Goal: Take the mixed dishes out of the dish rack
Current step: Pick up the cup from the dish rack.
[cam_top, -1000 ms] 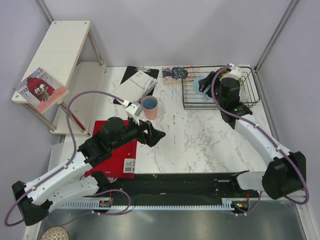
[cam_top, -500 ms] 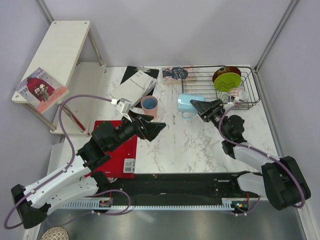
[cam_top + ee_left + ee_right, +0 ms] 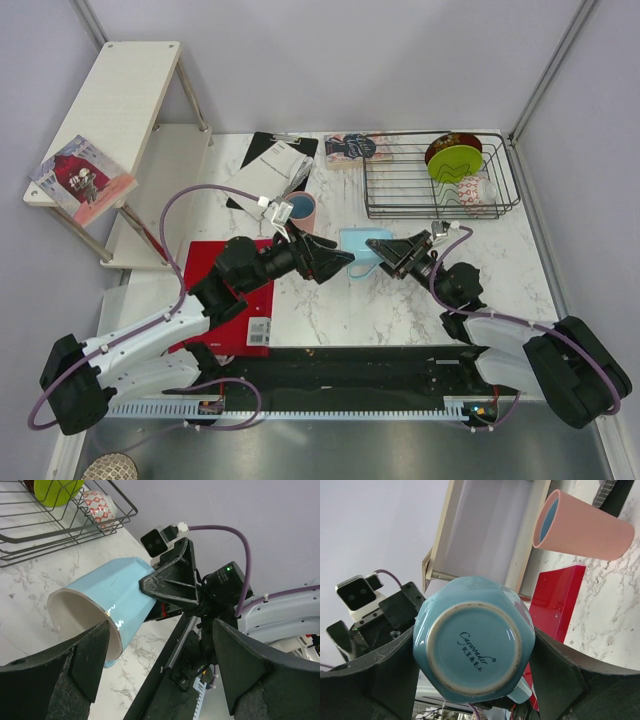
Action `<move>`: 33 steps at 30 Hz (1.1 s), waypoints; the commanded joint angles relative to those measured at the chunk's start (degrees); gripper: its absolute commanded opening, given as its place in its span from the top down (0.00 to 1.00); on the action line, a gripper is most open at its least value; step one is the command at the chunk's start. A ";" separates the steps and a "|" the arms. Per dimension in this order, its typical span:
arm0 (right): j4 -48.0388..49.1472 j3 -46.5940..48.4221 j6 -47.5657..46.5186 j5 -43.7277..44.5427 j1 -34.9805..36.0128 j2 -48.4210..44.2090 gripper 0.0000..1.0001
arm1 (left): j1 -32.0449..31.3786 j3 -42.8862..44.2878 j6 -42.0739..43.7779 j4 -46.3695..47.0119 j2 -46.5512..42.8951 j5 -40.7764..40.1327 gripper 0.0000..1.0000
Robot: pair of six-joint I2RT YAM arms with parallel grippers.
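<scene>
Light blue mug [image 3: 358,241] carried left to mid-table, clamped in R gripper [image 3: 379,257]. L gripper [image 3: 340,268] jaws wide, astride its rim. Red board [image 3: 225,300] near left, pink cup [image 3: 300,212] beyond. Far right: dish rack [image 3: 400,205] w/ lime-green plate [image 3: 455,160], patterned bowl [image 3: 100,506].

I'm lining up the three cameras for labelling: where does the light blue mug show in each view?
Top external: the light blue mug is near the picture's centre.
Left wrist: left of centre, mouth toward the camera.
Right wrist: centre, base toward the camera.
Shared landmark: the marble table, seen in all three.
</scene>
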 commanded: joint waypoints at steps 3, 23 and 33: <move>28.38 1.24 -0.23 0.49 0.58 -3.81 1.00 | 0.21 1.50 -2.17 4.77 1.46 1.54 0.12; 30.40 1.78 -0.76 0.67 5.59 -1.88 1.00 | 0.21 -2.11 -6.56 10.74 4.19 6.90 0.82; -26.77 9.14 -21.39 6.46 5.76 -22.43 0.02 | 0.13 10.08 4.15 -14.01 0.85 4.71 0.98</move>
